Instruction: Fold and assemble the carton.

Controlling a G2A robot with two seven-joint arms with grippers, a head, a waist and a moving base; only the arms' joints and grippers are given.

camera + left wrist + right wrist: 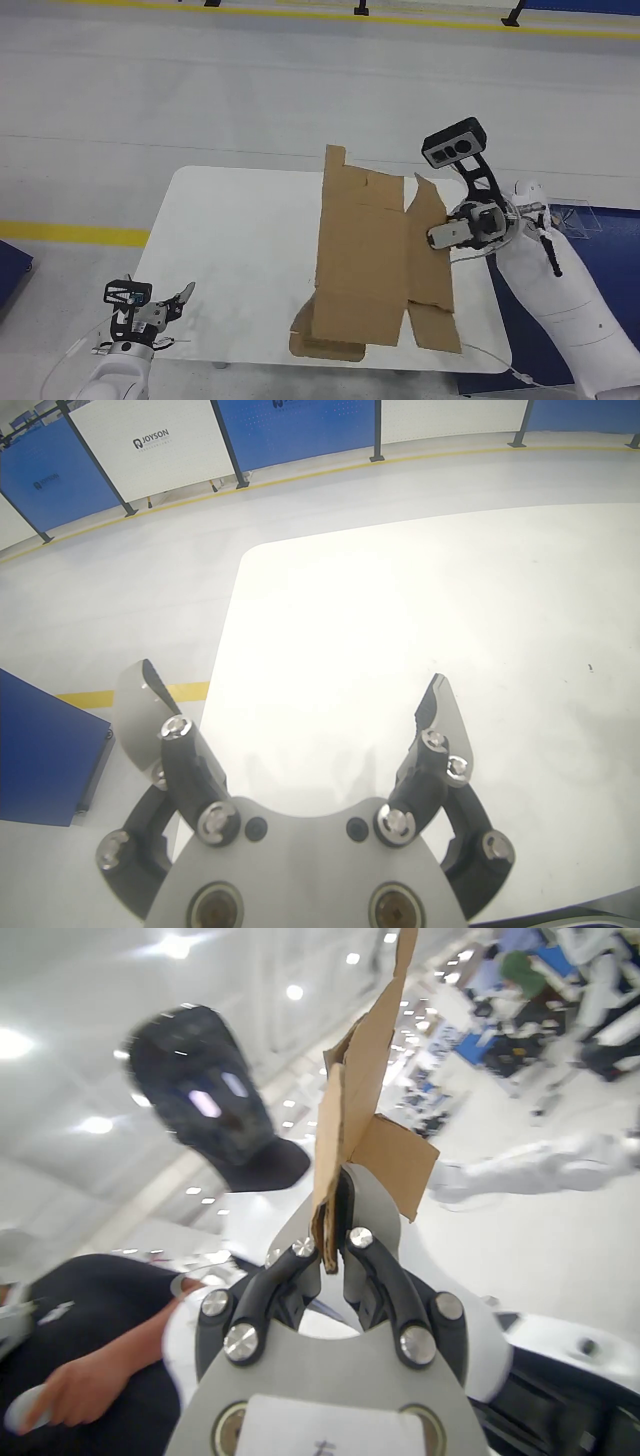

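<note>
While right gripper (334, 1223) pinches an edge flap of the cardboard carton (362, 262), held unfolded in the air over the white table's (235, 250) right half, keep left gripper (294, 677) still, fingers spread and well apart, at the table's near left corner.

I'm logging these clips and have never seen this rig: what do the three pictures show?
It is a two-armed robot at a white table. The top picture looks down from above its arms; the other two come from a camera on each wrist. A flattened carton is held up above the table. The right gripper is shut on its edge. The left gripper is open, holding nothing, over the table's corner.
</note>
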